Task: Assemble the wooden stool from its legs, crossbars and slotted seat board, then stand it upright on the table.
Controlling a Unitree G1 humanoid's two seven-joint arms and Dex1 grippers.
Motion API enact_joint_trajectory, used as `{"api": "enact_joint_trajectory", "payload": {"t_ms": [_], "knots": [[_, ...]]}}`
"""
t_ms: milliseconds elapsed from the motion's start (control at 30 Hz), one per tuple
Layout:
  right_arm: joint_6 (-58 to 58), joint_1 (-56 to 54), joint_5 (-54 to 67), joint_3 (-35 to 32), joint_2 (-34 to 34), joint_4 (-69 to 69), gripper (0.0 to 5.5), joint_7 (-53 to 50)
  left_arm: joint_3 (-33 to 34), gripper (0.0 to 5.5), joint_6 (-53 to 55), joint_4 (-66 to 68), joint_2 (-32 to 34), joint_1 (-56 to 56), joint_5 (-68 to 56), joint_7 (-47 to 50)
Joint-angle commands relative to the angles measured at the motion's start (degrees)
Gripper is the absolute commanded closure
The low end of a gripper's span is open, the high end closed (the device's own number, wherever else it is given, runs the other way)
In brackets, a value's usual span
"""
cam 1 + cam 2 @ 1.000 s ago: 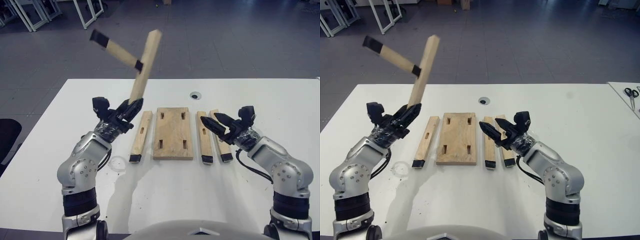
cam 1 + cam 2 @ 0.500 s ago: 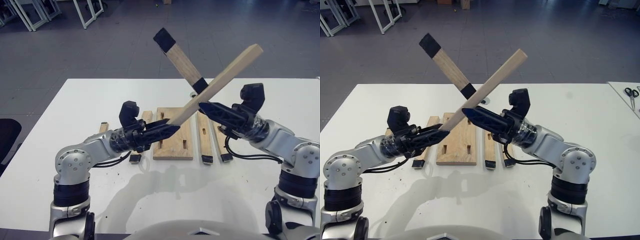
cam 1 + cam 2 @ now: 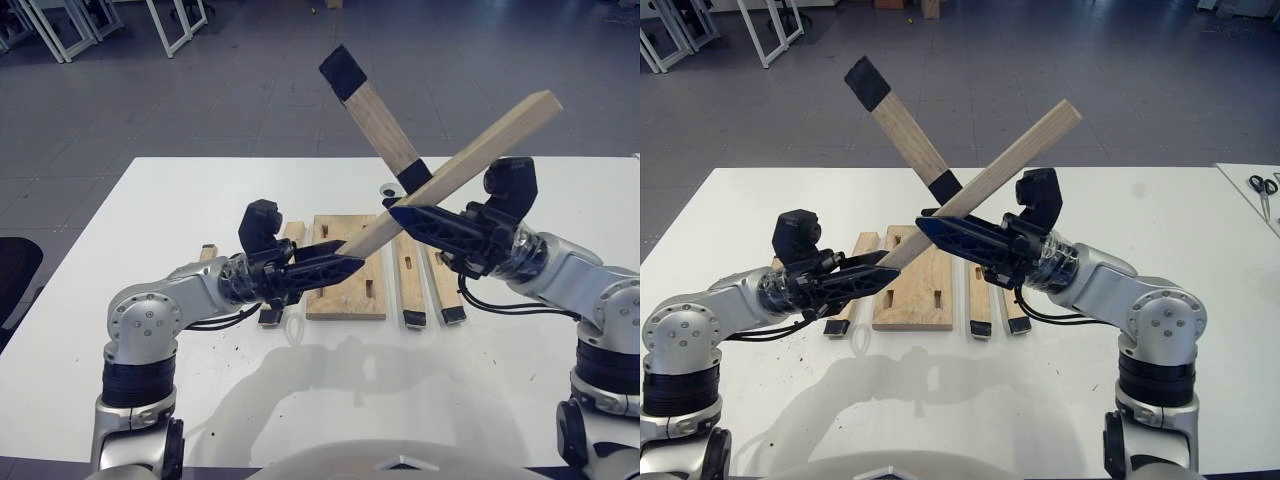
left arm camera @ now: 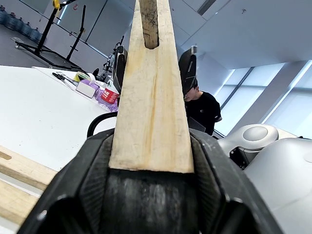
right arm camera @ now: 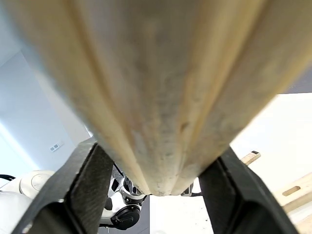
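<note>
Head views: we see the left gripper [image 3: 352,264] clamping the crossed legs [image 3: 470,150] aloft above the seat board [image 3: 366,300], which lies flat mid-table with bare tabletop [image 3: 500,385] nearer us. The right gripper [image 3: 396,212] sits just under them; we cannot tell its grip. Left wrist: pads [image 4: 92,183] pinch the wood.

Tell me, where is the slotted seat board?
In the left eye view the seat board lies flat in the middle of the table, one leg on its left and a pair of legs on its right.
</note>
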Motion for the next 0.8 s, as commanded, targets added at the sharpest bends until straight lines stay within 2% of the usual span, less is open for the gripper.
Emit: {"api": "enact_joint_trajectory", "payload": {"t_ms": [33,233,267,300,433,533,600,667,733,800], "knots": [[0.1,-0.5,-1.1,0.7,-1.9,-1.0,3.46,2.8,1.0,3.47,-0.5,0.4,1.2,-1.2,-0.3,0.6],[-0.4,0.9,-4.1,1.0,-3.8,-0.2,3.46,5.3,1.6,3.47,-2.2,-0.7,0.7,-1.1,0.1,0.5],[-0.5,1.0,-4.5,1.0,-3.9,0.0,3.46,5.4,1.9,3.09,-2.5,-0.9,0.6,-1.3,0.1,0.7],[-0.7,1.1,-5.0,1.0,-4.0,0.3,3.46,5.5,2.3,2.94,-2.8,-1.0,0.5,-1.5,-0.2,0.9],[-1.3,3.5,-8.3,-0.2,-5.5,1.5,3.47,7.7,6.9,2.91,-4.9,-0.1,0.5,-2.2,-5.1,3.0],[-2.1,5.6,-11.9,-0.9,-6.6,2.0,3.47,8.8,9.4,2.91,-8.8,2.4,1.4,-3.7,-1.1,6.4],[-2.9,6.7,-14.5,-1.5,-7.2,2.4,3.47,9.4,6.1,2.91,-13.9,4.4,2.6,-3.5,10.7,8.4],[-3.5,7.8,-16.5,-2.0,-7.5,2.5,3.47,9.9,-1.7,2.91,-20.9,7.6,4.1,-1.7,26.2,9.5],[-3.8,8.4,-18.5,-1.8,-7.6,2.6,3.47,10.1,-13.5,2.91,-29.0,11.6,6.2,0.8,43.8,10.7],[-3.8,8.6,-19.8,-1.4,-7.5,2.5,3.47,10.3,-20.8,2.91,-32.1,13.7,6.4,2.7,53.5,12.2]]}}
